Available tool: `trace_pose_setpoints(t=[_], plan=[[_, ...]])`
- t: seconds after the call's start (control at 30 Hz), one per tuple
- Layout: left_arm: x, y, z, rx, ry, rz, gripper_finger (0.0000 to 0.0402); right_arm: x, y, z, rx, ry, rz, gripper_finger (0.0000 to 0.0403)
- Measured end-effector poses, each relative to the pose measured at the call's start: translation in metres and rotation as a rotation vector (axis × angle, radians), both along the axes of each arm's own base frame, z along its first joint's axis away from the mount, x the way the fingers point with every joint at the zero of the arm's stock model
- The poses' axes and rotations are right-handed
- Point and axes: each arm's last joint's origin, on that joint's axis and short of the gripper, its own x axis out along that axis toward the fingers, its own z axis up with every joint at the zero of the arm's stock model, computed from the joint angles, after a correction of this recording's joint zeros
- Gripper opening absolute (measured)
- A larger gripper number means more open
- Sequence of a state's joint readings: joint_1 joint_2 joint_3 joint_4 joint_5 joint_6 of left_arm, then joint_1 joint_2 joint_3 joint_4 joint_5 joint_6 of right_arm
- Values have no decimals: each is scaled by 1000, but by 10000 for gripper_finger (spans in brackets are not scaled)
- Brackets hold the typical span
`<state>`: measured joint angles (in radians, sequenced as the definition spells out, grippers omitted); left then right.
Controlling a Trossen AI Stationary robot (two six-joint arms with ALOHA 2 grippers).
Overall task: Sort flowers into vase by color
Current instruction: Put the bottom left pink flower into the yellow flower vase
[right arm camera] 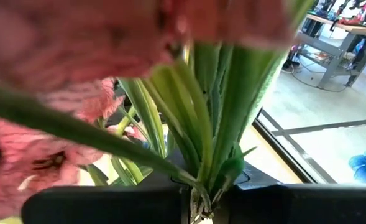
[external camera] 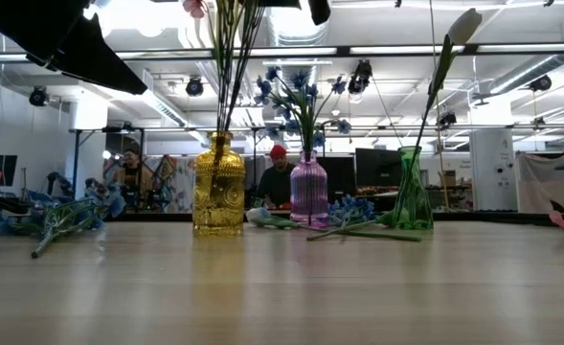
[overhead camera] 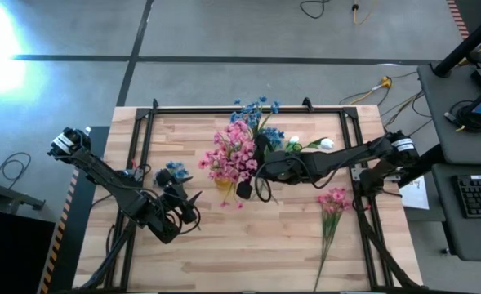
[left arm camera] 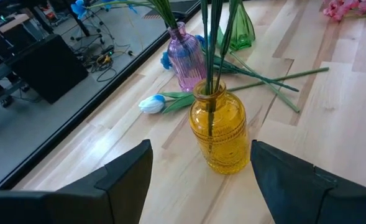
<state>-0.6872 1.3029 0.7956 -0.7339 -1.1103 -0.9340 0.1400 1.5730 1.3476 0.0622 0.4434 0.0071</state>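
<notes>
Pink spray [right arm camera: 58,143] in rt-wrist closeup.

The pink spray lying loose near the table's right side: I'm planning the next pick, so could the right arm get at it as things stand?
Probably not yet. The right gripper is shut on pink flowers over the yellow vase. The way to the loose pink spray looks unobstructed.

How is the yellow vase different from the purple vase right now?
The yellow vase is amber, wider and squat, with pink flowers in it. The purple vase is violet, slimmer and ribbed, with blue flowers in it. The right gripper is shut on the pink stems over the yellow vase; no gripper is at the purple vase. Both are see-through, narrow-necked and upright on the table.
</notes>
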Motion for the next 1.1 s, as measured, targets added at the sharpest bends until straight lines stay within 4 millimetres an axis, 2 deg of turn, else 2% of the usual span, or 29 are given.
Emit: trace_pose_setpoints(t=[1.1], plan=[[0, 0, 0, -2, -3, 0, 256, 0, -4, -10, 7, 25, -12, 18]])
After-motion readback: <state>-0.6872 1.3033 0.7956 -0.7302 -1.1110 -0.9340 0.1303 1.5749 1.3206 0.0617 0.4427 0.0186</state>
